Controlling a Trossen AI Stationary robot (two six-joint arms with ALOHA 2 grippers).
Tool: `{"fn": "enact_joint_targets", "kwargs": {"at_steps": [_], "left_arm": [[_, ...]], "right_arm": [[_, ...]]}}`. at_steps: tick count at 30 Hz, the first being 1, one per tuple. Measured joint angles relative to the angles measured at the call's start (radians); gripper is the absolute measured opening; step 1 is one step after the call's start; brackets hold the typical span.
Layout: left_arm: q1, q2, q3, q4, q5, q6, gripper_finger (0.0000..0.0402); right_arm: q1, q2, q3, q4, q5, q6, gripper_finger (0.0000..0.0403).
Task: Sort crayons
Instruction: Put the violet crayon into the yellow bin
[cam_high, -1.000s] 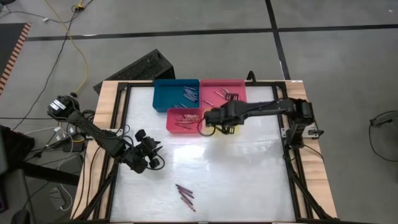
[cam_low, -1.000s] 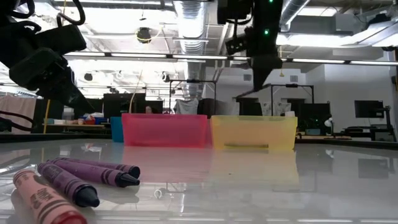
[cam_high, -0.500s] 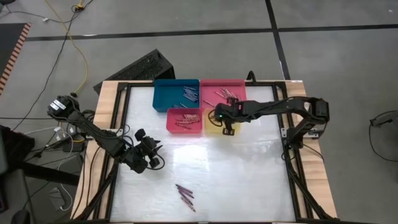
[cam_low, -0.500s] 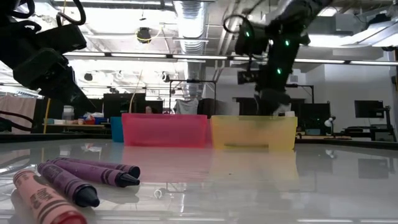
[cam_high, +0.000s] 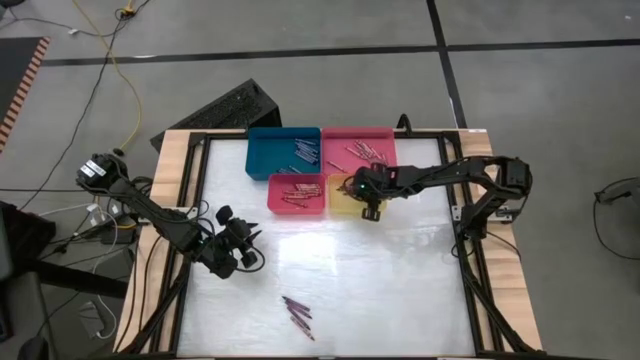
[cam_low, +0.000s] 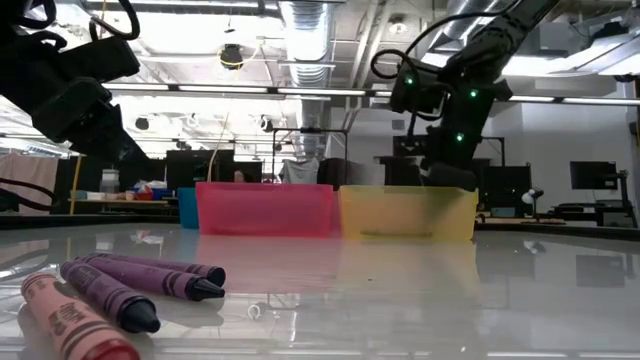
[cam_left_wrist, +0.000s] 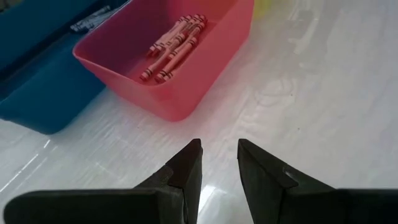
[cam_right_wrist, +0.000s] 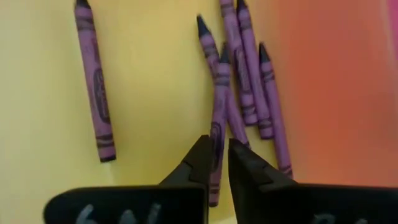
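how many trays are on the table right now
4: a blue tray and a pink tray along the far edge, then a red tray and a yellow tray just in front of them.

you're in a robotics lab or open workshop hall. look past the desk (cam_low: 520, 300) in the low view: exposed ducts (cam_low: 310, 25) and strip lights (cam_low: 250, 92) run along a bare ceiling, with monitors (cam_low: 590, 176) and cluttered benches far behind. from above, the floor (cam_high: 300, 25) is grey concrete marked with dark tape lines (cam_high: 300, 52), a yellow cable (cam_high: 125, 90) trails across it, and the desk sits in a wood-edged metal frame (cam_high: 170, 190).
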Motion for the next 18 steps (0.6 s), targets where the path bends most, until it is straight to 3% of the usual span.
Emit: {"fn": "enact_joint_targets", "kwargs": {"at_steps": [10, 18], "left_arm": [[0.000, 0.000, 0.000, 0.001, 0.005, -0.005, 0.0094], [0.000, 0.000, 0.000, 0.001, 0.009, -0.006, 0.0094]], "right_arm": [[-0.016, 0.001, 0.009, -0.014, -0.022, 0.041, 0.0058], [-0.007, -0.002, 0.189, -0.166, -0.020, 0.041, 0.0059]]}}
